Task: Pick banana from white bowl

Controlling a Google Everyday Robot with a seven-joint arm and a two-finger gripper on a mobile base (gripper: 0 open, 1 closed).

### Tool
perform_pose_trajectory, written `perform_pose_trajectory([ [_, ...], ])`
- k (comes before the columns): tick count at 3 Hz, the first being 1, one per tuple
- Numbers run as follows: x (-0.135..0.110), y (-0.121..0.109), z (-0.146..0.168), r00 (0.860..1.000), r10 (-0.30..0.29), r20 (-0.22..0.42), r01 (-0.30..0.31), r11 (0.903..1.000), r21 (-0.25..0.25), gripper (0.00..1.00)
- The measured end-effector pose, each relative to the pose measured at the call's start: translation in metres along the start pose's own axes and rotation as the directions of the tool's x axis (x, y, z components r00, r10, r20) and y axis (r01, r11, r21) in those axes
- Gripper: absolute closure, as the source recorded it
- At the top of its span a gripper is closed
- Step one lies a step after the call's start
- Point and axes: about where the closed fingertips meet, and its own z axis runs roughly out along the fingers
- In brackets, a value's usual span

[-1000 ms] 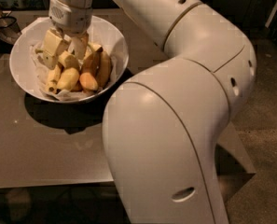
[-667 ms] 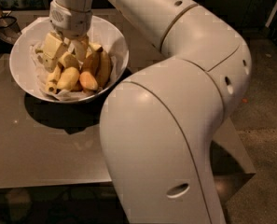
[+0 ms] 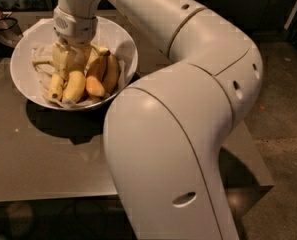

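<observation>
Pale end effector [image 3: 70, 58]: lowered into the white bowl [image 3: 130, 46], buried among the fruit near the tabletop's [image 3: 48, 159] far left corner; whether it is apart, together or clamped on anything, I cannot tell.
Banana [image 3: 75, 83]: thick and pale yellow, lying in the bowl directly under and just in front of the end effector, apparently touching it.
Long axis: runs roughly from the far edge toward the near edge of the tabletop, curving. A thin greenish stem pokes out toward the left edge.
Bearing for the move: the fruit is below the end effector, not off to a side, so the move is probably a close and a straight lift.
Neighbours: an orange-tinged banana [image 3: 94, 86] lies against its right side and a slimmer yellow banana [image 3: 55, 86] against its left. Both are packed close enough that they may be dragged along.
Lining: crumpled white paper [image 3: 40, 51] under the bunch.
Arm [image 3: 188, 84]: sweeps in from the right, over the tabletop's right edge.
</observation>
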Motion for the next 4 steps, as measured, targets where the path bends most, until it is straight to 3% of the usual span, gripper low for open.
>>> perform_pose_trajectory([
  [1,0.0,0.0,0.0,1.0,0.0,0.0,0.0,1.0,0.0,0.95],
  [3,-0.006,0.002,0.0,1.0,-0.019,0.014,0.019,0.9998,0.004,1.0],
  [4,-0.004,0.014,-0.01,0.997,-0.069,0.025,0.069,0.9975,-0.017,1.0],
])
